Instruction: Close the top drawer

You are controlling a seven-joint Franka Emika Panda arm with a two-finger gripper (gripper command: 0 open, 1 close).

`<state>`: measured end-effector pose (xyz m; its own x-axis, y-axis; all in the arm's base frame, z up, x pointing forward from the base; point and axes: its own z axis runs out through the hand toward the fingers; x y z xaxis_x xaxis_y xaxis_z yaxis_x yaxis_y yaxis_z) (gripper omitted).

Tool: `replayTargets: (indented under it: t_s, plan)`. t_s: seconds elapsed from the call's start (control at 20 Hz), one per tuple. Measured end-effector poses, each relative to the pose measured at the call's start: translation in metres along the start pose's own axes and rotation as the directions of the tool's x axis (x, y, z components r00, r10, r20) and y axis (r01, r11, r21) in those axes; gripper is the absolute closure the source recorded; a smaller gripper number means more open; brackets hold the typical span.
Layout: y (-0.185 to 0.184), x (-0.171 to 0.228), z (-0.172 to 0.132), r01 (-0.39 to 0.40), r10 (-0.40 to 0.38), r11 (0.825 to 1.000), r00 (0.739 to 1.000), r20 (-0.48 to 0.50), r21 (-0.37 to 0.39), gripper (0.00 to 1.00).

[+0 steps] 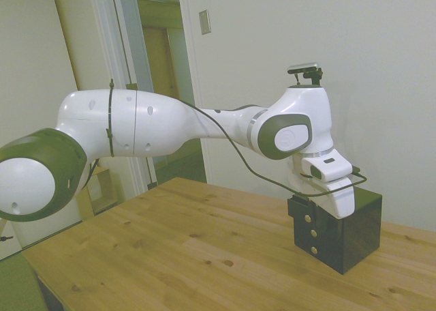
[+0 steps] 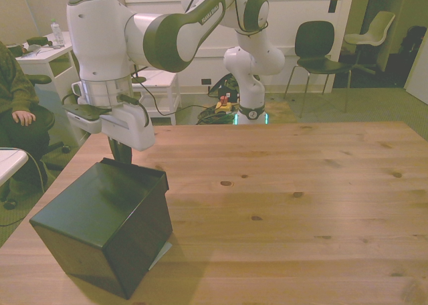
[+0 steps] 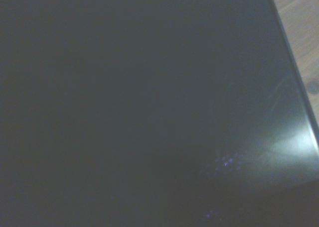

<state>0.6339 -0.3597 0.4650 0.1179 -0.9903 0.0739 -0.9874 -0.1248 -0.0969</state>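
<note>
A small black cabinet stands on the wooden table, near the table's far end in the side view and near the corner at the front view's left. Its front face carries three small brass knobs in a column. The top drawer sticks out a little from the cabinet's front, its face standing slightly proud of the panel below it; the lower drawer sits flush. The white arm reaches across the table and its gripper hangs at the cabinet's upper front edge, right at the top drawer's face. The claw is closed. The wrist view shows only the cabinet's glossy dark top, with a strip of table at one corner. A seated person is partly visible beyond the table at the front view's left
</note>
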Motion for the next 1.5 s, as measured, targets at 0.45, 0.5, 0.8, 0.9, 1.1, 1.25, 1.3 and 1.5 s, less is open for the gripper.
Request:
replayTargets:
  t_s: [0.45, 0.5, 0.8, 0.9, 1.1, 1.25, 1.3, 1.5]
  plan:
    - [-0.009, 0.011, 0.002, -0.052, 0.052, 0.999, 0.999, 0.006, -0.01, 1.0]
    - [-0.009, 0.013, 0.002, -0.055, 0.055, 0.998, 0.998, 0.005, -0.009, 1.0]
    - [-0.011, 0.017, 0.003, -0.064, 0.064, 0.998, 0.998, 0.009, -0.013, 1.0]
    - [-0.012, 0.016, 0.003, -0.062, 0.062, 0.998, 0.998, 0.009, -0.011, 1.0]
    - [-0.014, 0.013, 0.002, -0.039, 0.039, 0.999, 0.999, 0.009, -0.007, 1.0]
    - [-0.014, 0.005, 0.004, -0.007, 0.007, 1.0, 1.0, 0.005, 0.004, 1.0]
    - [-0.013, 0.0, 0.004, 0.006, -0.006, 1.0, 1.0, 0.005, 0.007, 1.0]
    - [-0.003, -0.024, 0.0, 0.056, -0.056, 0.998, 0.998, 0.001, 0.012, 1.0]
